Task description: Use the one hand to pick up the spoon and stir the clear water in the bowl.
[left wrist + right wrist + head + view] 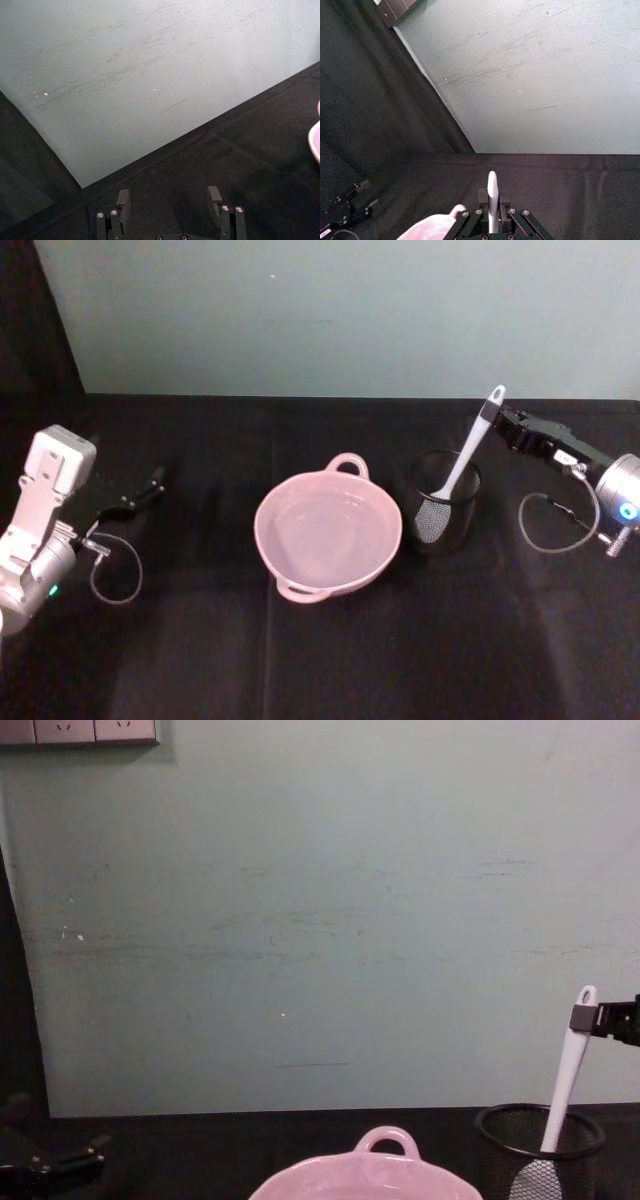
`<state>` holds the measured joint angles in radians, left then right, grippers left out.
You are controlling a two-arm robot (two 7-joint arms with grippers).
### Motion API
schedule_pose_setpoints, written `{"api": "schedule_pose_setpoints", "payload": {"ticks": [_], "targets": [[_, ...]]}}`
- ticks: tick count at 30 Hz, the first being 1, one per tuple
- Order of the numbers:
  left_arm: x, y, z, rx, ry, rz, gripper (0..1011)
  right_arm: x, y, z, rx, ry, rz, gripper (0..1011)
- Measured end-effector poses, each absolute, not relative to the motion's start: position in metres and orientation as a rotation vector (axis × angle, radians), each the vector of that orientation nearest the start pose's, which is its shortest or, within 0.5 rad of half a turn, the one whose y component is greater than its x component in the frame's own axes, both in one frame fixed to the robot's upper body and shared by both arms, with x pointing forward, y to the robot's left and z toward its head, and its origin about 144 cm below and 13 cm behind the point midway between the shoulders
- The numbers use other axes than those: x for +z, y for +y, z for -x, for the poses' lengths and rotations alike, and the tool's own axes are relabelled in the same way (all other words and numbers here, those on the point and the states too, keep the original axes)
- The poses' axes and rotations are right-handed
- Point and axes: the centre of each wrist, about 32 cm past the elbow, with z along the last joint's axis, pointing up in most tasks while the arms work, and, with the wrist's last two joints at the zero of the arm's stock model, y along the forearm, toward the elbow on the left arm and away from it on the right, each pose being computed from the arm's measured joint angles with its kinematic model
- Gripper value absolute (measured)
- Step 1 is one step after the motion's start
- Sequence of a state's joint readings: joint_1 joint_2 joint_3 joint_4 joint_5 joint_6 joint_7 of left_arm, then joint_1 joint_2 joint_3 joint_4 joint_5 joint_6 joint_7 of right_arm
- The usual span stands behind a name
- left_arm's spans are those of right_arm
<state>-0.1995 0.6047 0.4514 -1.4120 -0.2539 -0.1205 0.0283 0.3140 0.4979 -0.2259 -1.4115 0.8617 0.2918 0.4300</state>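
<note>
White spoon (463,462) upright in black mesh cup (443,502), beside pink bowl (328,532).

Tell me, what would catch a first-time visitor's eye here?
Probably the pale pink bowl in the middle of the black table, bright against the dark cloth. Just to its right, a white spoon stands tilted in a black mesh cup, and the right gripper is closed on the handle near its top. The left gripper rests open at the far left.

spoon (467,453) in mesh cup (443,503), right of bowl (328,531)
</note>
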Motion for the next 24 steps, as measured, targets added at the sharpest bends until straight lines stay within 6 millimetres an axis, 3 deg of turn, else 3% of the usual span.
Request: {"api": "schedule_pose_setpoints", "payload": {"ticks": [24], "targets": [[1.1398,0.3097,-0.4886,1.248,-0.285,-0.304,1011,1.2113,-0.3296,-0.535,-0.951,0.379,-0.128,840]]}}
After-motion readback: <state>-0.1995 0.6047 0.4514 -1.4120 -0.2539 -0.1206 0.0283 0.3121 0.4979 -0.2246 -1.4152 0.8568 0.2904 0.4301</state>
